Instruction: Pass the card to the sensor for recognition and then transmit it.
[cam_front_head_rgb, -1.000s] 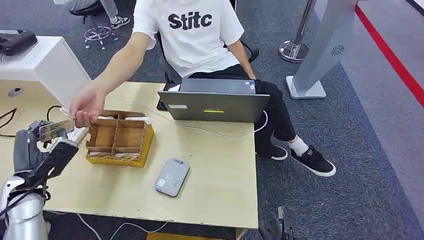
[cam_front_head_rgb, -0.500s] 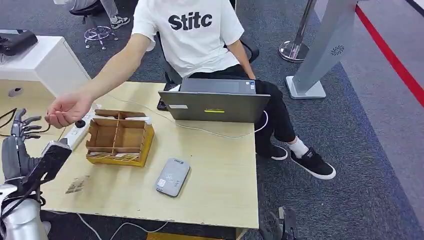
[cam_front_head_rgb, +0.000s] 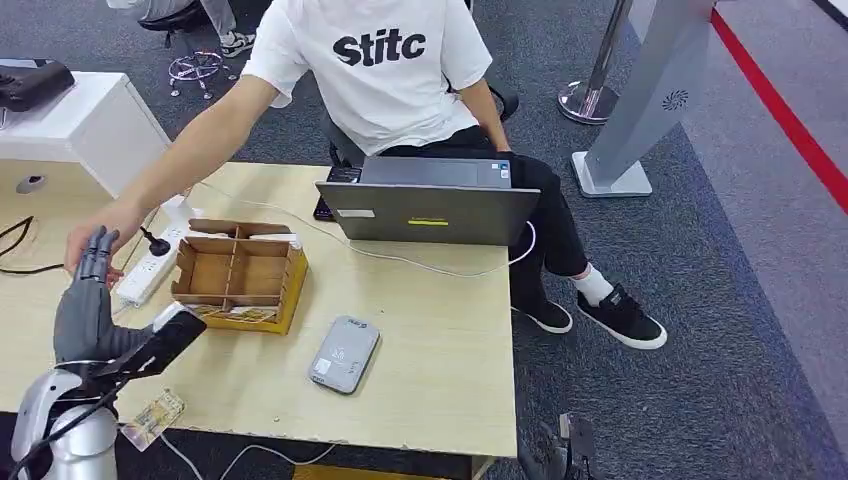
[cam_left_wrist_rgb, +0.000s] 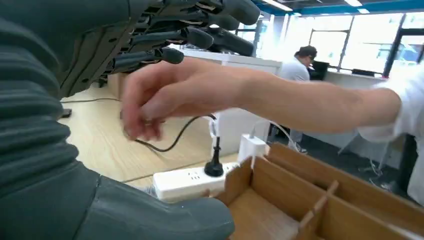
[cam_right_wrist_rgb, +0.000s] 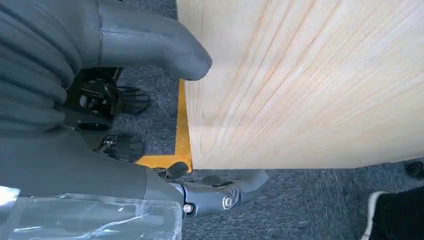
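Judging progress: task looks barely started, possibly off track. Card (cam_front_head_rgb: 153, 420) lies on the tabletop (cam_front_head_rgb: 440, 350) at the near edge, just beside the left robot arm, partly overhanging. Nothing holds it.

Left robot hand (cam_front_head_rgb: 85, 305) is raised above the tabletop's left side, fingers straight and apart, thumb out toward the cardboard divider box (cam_front_head_rgb: 238, 277). Empty. Left wrist view agrees: fingers (cam_left_wrist_rgb: 200, 30) extended, nothing between them and the thumb.

Right robot hand (cam_right_wrist_rgb: 100, 65) hangs below and beside the tabletop edge in its wrist view. Thumb tip sticks out; the hand is fully open. Nothing seen in it.

Card reader (cam_front_head_rgb: 345, 353), grey with rounded corners, sits mid-tabletop near the front, well apart from the card. Nothing is on it.

Person's hand (cam_front_head_rgb: 92, 243) reaches in over the left side, near the power strip (cam_front_head_rgb: 150, 262), right behind the left robot hand's fingertips. It carries nothing I can make out.

Remaining, as I read it:
- get the card gripped
- present it to the reader
- hand it over to the person

Risk: a flat card at the edge is awkward to pick up and may slide off.
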